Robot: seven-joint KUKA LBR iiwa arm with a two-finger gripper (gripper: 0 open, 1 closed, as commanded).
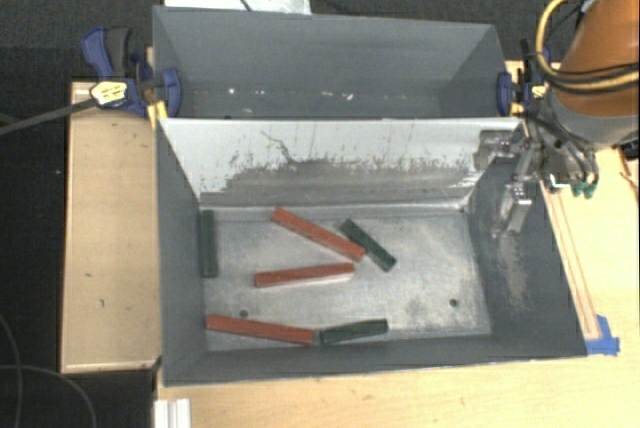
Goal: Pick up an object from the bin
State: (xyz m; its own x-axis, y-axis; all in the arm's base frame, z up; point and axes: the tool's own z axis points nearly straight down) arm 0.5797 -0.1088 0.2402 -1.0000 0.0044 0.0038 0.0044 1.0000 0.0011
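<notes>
Altogether three red bars (303, 274), three green bars (207, 243)

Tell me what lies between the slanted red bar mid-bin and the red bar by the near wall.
The camera view shows a third red bar lying between the slanted red bar and the near-wall red bar.

The arm (592, 112) enters from the right edge of the view, high up, its wrist under a rounded orange cover (606, 34) with a yellow cable (549, 13) looping beside it. Below and to the left hangs the grey metal gripper (516, 204), pointing downward, seemingly tilted slightly.
</notes>
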